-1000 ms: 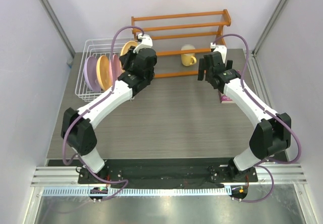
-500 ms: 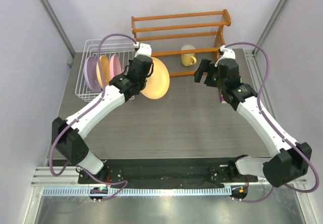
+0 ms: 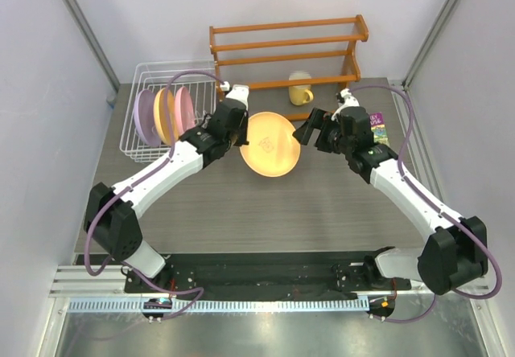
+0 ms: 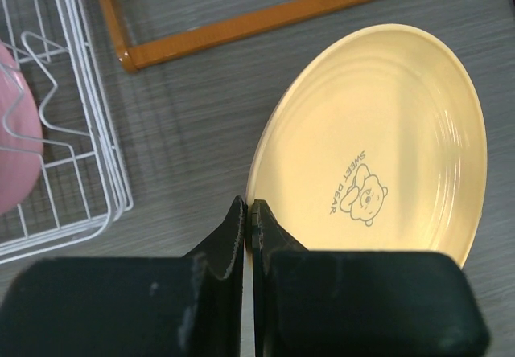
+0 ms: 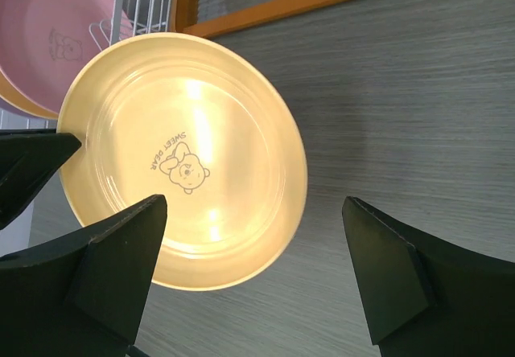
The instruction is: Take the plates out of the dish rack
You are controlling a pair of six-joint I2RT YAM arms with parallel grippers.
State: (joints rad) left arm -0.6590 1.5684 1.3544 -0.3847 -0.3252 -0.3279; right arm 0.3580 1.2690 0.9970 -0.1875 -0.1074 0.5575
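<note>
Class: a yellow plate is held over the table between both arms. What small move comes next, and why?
Probably the right gripper should ease forward until its open jaws straddle the free rim of the yellow plate, then close. The left gripper is shut on the opposite rim, holding it away from the dish rack, so this looks like a handover.

Yellow bear-print plate (image 3: 270, 143) tilted above the surface (image 3: 265, 204), lavender plate (image 3: 143, 116), orange plate (image 3: 164, 114), pink plate (image 3: 183, 106) upright in white wire dish rack (image 3: 141, 74).
</note>
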